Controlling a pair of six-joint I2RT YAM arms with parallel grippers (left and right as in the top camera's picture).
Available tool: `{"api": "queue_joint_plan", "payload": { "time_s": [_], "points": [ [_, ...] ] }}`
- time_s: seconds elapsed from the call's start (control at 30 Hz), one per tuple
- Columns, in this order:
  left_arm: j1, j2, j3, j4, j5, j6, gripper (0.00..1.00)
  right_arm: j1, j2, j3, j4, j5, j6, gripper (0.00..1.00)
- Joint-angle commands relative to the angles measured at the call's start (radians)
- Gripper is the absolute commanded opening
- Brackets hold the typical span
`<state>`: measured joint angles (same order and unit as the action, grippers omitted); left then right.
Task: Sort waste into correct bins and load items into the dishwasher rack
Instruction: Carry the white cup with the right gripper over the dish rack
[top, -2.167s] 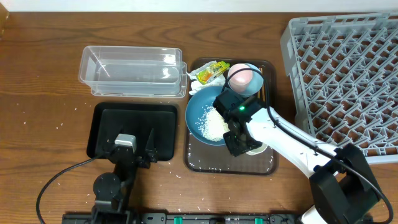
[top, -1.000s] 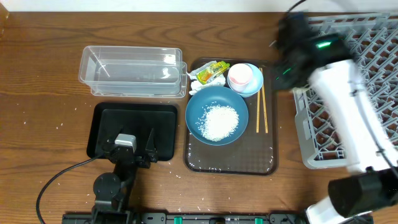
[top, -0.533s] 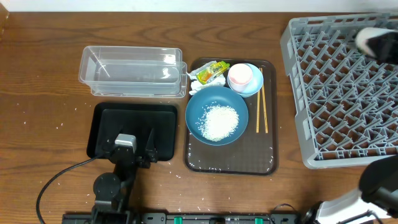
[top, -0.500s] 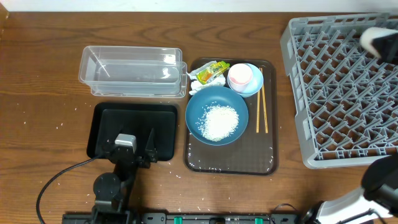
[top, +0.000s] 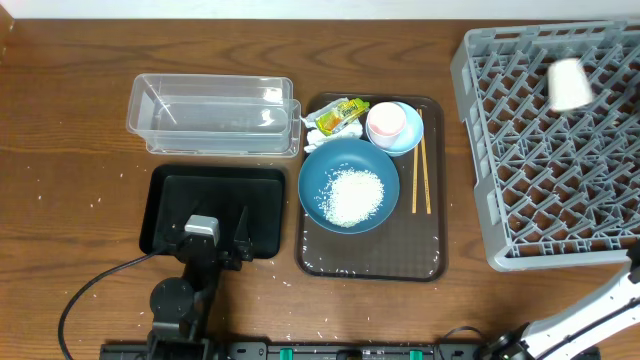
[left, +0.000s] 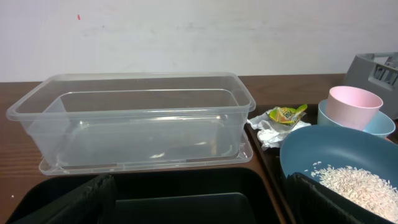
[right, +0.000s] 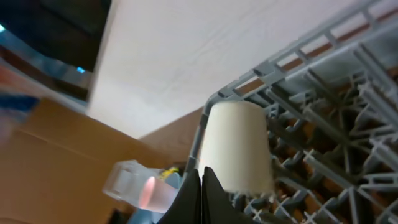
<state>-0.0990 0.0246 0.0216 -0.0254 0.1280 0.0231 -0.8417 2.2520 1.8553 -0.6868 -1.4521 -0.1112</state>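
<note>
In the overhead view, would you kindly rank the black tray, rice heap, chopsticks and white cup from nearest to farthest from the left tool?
1. black tray, directly under the left tool.
2. rice heap, to its right in the blue dish.
3. chopsticks, farther right on the brown tray.
4. white cup, far right on the grey rack.

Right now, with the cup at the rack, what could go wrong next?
The white cup looks blurred atop the grey rack dividers, so it may not be seated and could topple. The rice lies heaped in the blue dish; tilting could scatter it. The pink bowl sits nested in the light-blue bowl; both might lift together.
</note>
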Motion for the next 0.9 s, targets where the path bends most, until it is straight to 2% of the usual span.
{"api": "queue_joint_plan", "payload": {
  "time_s": [0.0, 0.13, 0.33, 0.4, 0.47, 0.5, 0.53, 0.57, 0.6, 0.63, 0.7, 0.87],
  "points": [
    [0.005, -0.001, -0.018, -0.033, 0.014, 0.003, 0.9, -0.003, 0.016, -0.004, -0.009, -0.079, 0.047, 0.02],
    [0.005, -0.001, -0.018, -0.033, 0.014, 0.003, 0.9, 0.002, -0.01, -0.004, -0.062, 0.05, 0.047, 0.01],
    [0.005, -0.001, -0.018, -0.033, 0.014, 0.003, 0.9, 0.069, -0.161, -0.004, -0.203, 0.517, 0.059, 0.01],
    [0.005, -0.001, -0.018, -0.033, 0.014, 0.003, 0.9, 0.109, -0.225, -0.004, -0.238, 0.63, 0.066, 0.07],
    [0.005, -0.001, -0.018, -0.033, 0.014, 0.003, 0.9, 0.154, -0.283, -0.004, -0.245, 0.658, 0.066, 0.1],
    [0.005, -0.001, -0.018, -0.033, 0.014, 0.003, 0.9, 0.173, -0.304, -0.004, -0.247, 0.653, 0.075, 0.33],
    [0.005, -0.001, -0.018, -0.033, 0.014, 0.003, 0.9, 0.198, -0.323, -0.004, -0.249, 0.644, 0.096, 0.78],
    [0.005, -0.001, -0.018, -0.033, 0.014, 0.003, 0.9, 0.22, -0.335, -0.004, -0.249, 0.63, 0.103, 0.99],
    [0.005, -0.001, -0.018, -0.033, 0.014, 0.003, 0.9, 0.259, -0.346, -0.004, -0.239, 0.625, 0.103, 0.99],
    [0.005, -0.001, -0.018, -0.033, 0.014, 0.003, 0.9, 0.283, -0.349, -0.004, -0.231, 0.628, 0.1, 0.94],
    [0.005, -0.001, -0.018, -0.033, 0.014, 0.003, 0.9, 0.357, -0.349, -0.004, -0.218, 0.716, 0.093, 0.77],
    [0.005, -0.001, -0.018, -0.033, 0.014, 0.003, 0.9, 0.566, -0.34, -0.004, -0.221, 1.308, 0.207, 0.75]
  ]
}}
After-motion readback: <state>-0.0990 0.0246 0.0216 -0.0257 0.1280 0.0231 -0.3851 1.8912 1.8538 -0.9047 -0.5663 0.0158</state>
